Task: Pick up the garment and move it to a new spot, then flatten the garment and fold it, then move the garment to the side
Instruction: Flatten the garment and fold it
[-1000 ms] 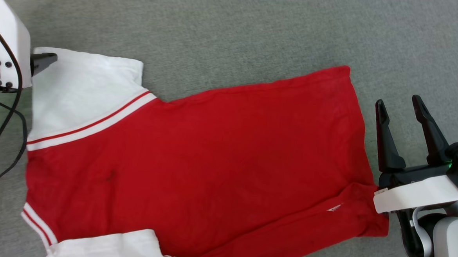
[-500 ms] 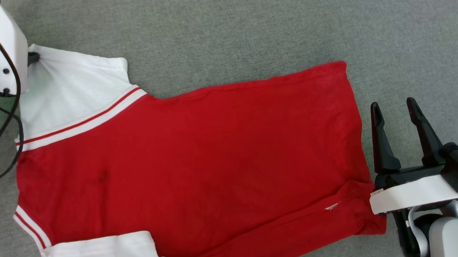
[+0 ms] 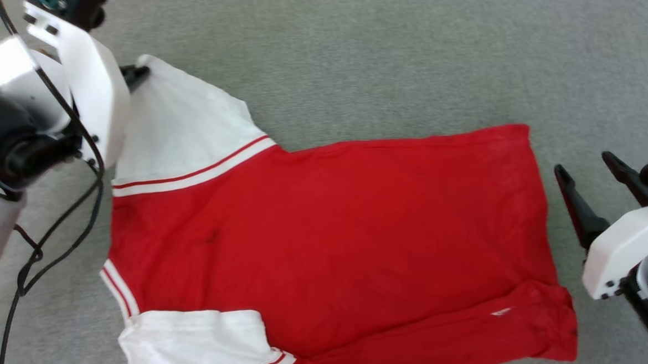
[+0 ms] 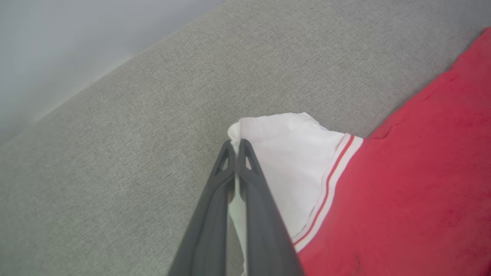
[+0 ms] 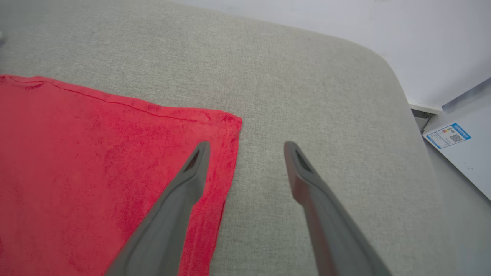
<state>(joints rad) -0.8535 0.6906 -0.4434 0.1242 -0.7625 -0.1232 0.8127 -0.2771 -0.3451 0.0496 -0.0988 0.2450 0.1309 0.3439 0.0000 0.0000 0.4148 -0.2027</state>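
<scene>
As I read it off the head view, the stock stands as follows.

Item, one garment (image 3: 355, 228): a red shirt lying spread on the grey cloth-covered desk (image 3: 364, 45), hem toward my right, back side up as far as I can tell. It has two white sleeves with red-and-white trim, the far sleeve (image 3: 183, 124) and the near sleeve (image 3: 199, 336). The near one runs off the bottom edge of the view. A strip along the near side of the body is folded over, with one small white tag (image 3: 500, 311) showing on it.

Item, left tool (image 4: 238, 143): fingers together, clamped on the outer corner of the far sleeve, which is drawn into a point.

Item, right tool (image 5: 245, 147): fingers apart, nothing between them. It sits just beside the hem, with both fingers over bare desk. It does not touch the cloth.

Item, one black cable (image 3: 49, 234): hangs in loops off the left arm, over bare desk beside the collar end and clear of the shirt.

Item, one white panel (image 5: 472, 149) with one blue label (image 5: 447, 136): off the desk, past its rounded corner (image 5: 383, 65).

Open room: bare grey cloth lies all along the far side of the shirt and to the right of the hem. The desk's far edge shows at the upper left in the left wrist view.
</scene>
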